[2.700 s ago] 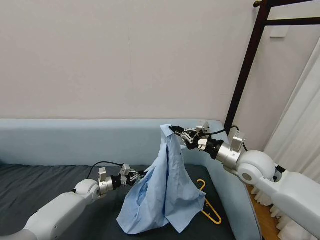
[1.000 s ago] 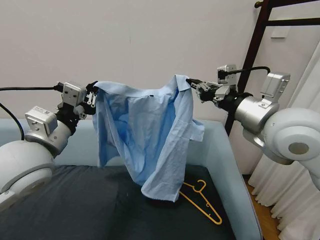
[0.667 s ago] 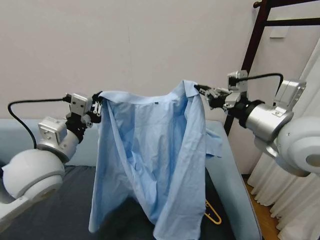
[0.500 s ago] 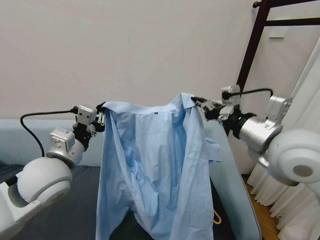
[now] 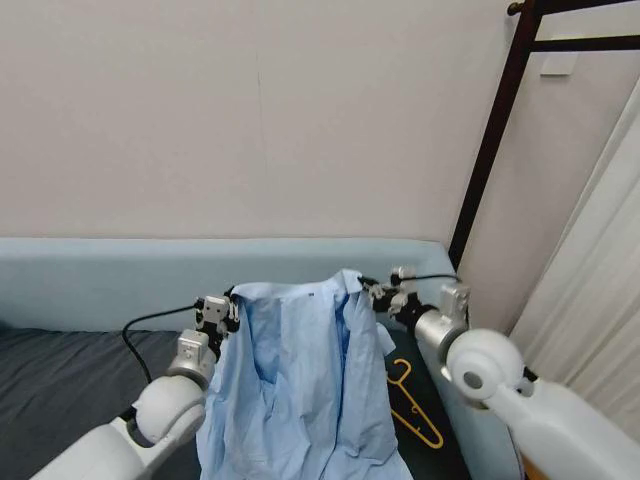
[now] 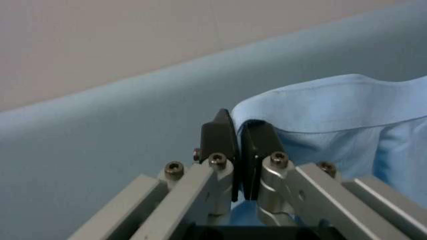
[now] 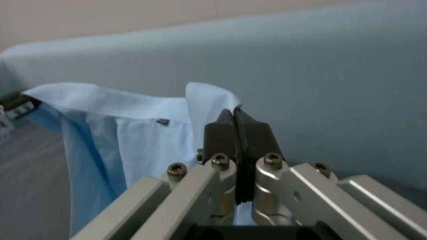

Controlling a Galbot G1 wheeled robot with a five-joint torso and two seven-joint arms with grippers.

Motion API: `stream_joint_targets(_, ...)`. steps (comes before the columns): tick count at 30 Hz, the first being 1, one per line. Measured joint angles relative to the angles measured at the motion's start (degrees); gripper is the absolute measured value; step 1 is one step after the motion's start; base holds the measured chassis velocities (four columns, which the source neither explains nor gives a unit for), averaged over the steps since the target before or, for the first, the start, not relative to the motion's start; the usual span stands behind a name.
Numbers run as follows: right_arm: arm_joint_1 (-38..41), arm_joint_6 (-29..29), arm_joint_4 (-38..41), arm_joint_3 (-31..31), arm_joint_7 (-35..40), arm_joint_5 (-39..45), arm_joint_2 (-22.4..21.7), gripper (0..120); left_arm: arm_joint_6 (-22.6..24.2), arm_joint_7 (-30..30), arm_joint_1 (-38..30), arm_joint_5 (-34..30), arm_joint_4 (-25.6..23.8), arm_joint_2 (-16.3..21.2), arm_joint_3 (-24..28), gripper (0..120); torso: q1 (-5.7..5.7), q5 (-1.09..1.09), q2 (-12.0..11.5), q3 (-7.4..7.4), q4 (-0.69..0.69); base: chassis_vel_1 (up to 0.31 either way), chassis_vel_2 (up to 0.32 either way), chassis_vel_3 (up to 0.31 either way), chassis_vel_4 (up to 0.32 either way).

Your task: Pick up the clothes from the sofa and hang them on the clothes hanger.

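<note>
The left hand [image 5: 228, 306] pinches one collar end of the light blue shirt [image 5: 300, 400], and the right hand [image 5: 368, 291] pinches the collar edge on the other side. Both wrist views show the finger pads [image 6: 223, 135] pressed together with a fold of cloth between them. The shirt hangs spread between the two hands, in front of the back of the sofa [image 5: 100, 285], and its lower part drapes over the dark seat [image 5: 60, 370]. A yellow hanger [image 5: 412, 405] lies flat on the seat just right of the shirt, close beside the right arm. A dark wooden rack [image 5: 490, 140] stands at the sofa's right end against the wall [image 5: 250, 110]. A pale curtain [image 5: 590, 300] hangs beside it.
</note>
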Motion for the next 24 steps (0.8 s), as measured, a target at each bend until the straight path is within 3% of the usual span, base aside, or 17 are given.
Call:
stream_joint_targets(5,-1.05,2.27,-10.52,-1.99,-2.78,-2.48,6.03,0,-1.93,1.17,-1.44,2.26,8.59,-4.54,1.94,0,0.0,0.0,0.0,0.0,0.01,0.0,0.0,0.0,0.0)
stream_joint_targets(10,-0.07,4.12,-16.43,-3.61,-5.16,-2.49,7.72,0,-3.98,2.35,-2.09,3.73,13.12,-7.67,3.04,0,0.0,0.0,0.0,0.0,0.01,0.0,0.0,0.0,0.0)
stream_joint_targets(15,-0.27,4.88,-21.27,-2.82,-8.71,-1.28,8.32,0,-5.06,2.9,-2.09,4.4,14.66,-8.96,3.86,0,0.0,0.01,0.0,-0.01,-0.01,0.0,0.0,0.0,0.0)
stream_joint_targets(24,-0.81,6.78,-26.57,1.32,-11.16,-3.28,8.0,29,-4.87,2.85,-3.06,4.48,15.43,-9.57,5.23,0,0.0,0.01,0.0,0.0,0.0,0.0,0.0,0.0,0.0)
